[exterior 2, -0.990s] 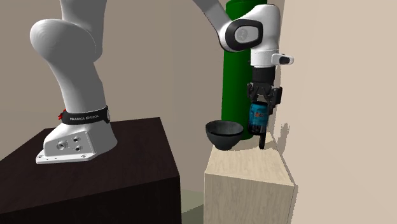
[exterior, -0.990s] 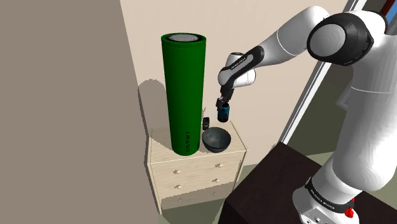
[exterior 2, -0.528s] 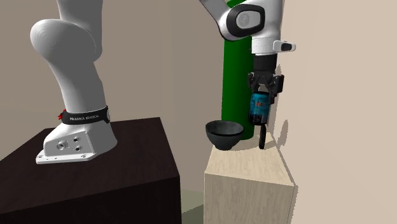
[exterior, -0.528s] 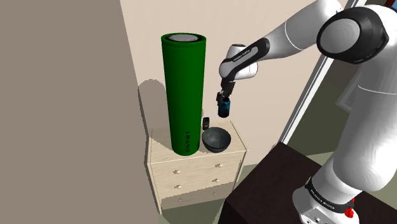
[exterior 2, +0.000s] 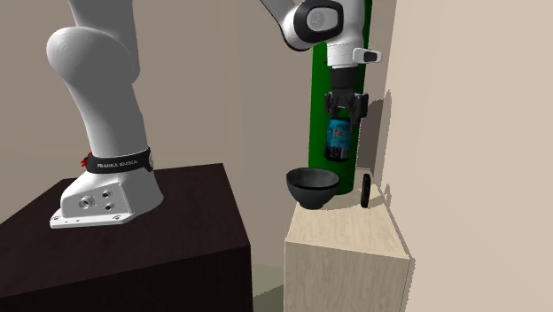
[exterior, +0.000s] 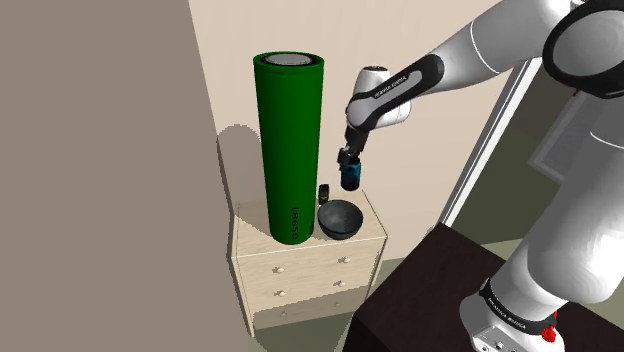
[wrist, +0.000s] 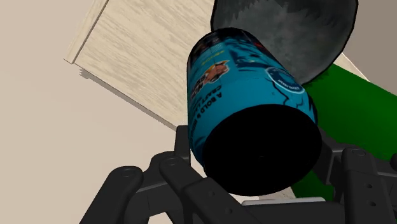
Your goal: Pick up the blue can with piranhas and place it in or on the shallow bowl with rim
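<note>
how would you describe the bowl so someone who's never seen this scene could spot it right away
Find the pale wooden dresser with a tall green cylinder standing on it. Right beside the cylinder's base sits the bowl: dark grey, round and open-topped, far wider than the thin black upright piece next to it.

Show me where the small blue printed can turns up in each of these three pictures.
Shoulder view: the small blue printed can hangs near the middle, clasped by the black gripper, right of the tall green cylinder.
Second exterior view: upper middle, in front of that cylinder, higher than the dark bowl.
Wrist view: clasped in the gripper, bowl beyond it.
Shared landmark: the green cylinder.
</note>
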`<action>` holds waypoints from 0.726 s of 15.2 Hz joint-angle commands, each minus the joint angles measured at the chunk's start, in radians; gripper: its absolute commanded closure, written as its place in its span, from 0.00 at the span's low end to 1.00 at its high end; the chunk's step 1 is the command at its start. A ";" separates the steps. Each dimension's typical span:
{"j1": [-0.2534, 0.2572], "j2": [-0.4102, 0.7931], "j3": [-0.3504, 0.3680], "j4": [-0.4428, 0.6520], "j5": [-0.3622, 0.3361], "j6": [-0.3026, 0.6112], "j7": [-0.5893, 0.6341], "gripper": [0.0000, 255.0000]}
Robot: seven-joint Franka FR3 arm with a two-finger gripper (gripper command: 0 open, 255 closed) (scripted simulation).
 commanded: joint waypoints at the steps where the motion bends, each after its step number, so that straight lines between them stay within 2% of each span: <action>1: 0.026 -0.045 0.014 -0.046 -0.016 0.004 0.052 1.00; 5: 0.079 -0.147 0.058 -0.146 -0.046 0.005 0.170 1.00; 11: 0.079 -0.089 0.060 -0.170 -0.037 0.087 0.162 1.00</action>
